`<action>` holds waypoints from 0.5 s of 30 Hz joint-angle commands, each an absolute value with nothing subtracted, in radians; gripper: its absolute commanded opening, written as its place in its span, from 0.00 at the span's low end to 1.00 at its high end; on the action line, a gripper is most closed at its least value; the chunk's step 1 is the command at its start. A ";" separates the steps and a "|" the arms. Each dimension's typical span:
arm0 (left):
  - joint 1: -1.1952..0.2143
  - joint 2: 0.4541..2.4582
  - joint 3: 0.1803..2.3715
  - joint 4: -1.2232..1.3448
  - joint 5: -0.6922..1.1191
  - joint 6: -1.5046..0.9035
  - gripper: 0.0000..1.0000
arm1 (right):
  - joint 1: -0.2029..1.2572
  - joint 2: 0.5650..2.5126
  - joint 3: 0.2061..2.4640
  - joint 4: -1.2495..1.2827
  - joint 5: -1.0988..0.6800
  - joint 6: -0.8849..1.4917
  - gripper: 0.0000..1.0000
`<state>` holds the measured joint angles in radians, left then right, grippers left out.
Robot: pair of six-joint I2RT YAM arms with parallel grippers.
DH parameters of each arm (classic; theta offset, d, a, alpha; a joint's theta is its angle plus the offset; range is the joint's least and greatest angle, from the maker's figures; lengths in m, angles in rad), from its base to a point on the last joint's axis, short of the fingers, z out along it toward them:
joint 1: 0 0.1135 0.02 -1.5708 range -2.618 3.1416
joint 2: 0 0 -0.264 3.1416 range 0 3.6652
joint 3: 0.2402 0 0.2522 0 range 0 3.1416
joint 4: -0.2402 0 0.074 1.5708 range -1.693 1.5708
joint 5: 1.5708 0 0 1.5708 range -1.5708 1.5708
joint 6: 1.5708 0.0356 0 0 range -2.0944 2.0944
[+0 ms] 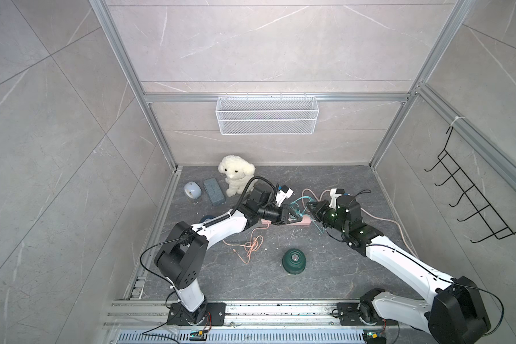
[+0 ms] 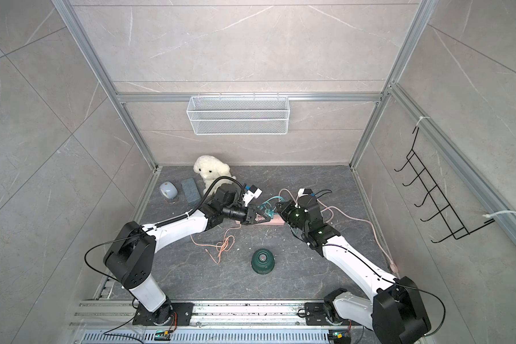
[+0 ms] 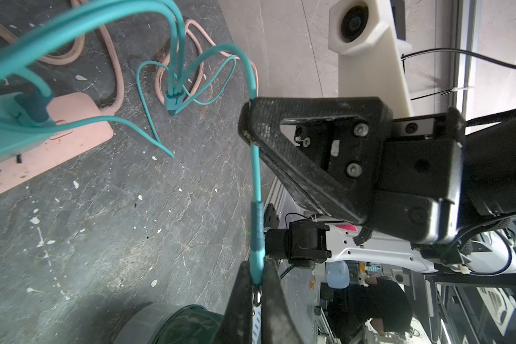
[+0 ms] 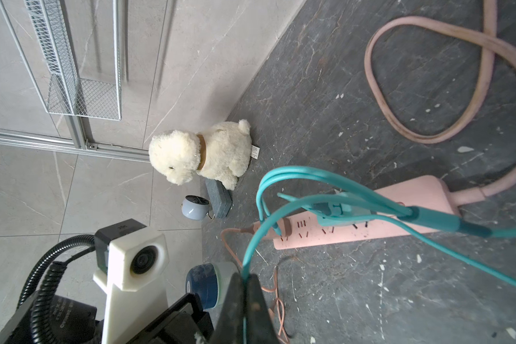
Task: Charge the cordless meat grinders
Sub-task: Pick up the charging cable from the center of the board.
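The dark green grinder (image 1: 294, 260) (image 2: 262, 260) stands alone toward the front of the floor. The navy grinder (image 1: 206, 219) (image 4: 204, 286) peeks out behind my left arm. A teal adapter (image 4: 340, 211) sits in the pink power strip (image 4: 399, 208) (image 1: 304, 222), trailing a looped teal cable (image 3: 255, 166). My left gripper (image 3: 256, 277) (image 1: 300, 219) is shut on that cable's connector end. My right gripper (image 4: 246, 286) (image 1: 309, 208) is shut on the same cable a short way along, facing the left one over the strip.
A plush dog (image 1: 236, 175), a blue-grey case (image 1: 213, 190) and a pale rounded gadget (image 1: 192, 192) sit at the back left. A thin pink cable (image 1: 251, 244) lies coiled ahead of the strip. Its thick pink cord (image 1: 379, 219) runs right. A wire basket (image 1: 267, 114) hangs on the back wall.
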<state>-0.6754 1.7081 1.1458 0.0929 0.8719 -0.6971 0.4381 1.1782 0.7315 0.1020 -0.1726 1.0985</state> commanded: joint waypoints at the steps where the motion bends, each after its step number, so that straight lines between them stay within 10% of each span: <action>1: -0.640 1.663 1.212 -0.067 0.936 -0.573 0.00 | 0.436 1.153 0.768 -0.022 -0.211 0.941 0.25; 15: -0.627 1.723 1.522 -1.066 1.084 0.210 0.00 | 0.435 1.227 1.015 -0.485 -0.694 -0.036 0.39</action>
<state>-0.6205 1.7084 1.4681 -0.7712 1.0252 -0.0391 0.4370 1.2003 0.9974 -0.3603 -0.5537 0.2173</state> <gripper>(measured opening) 0.070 0.384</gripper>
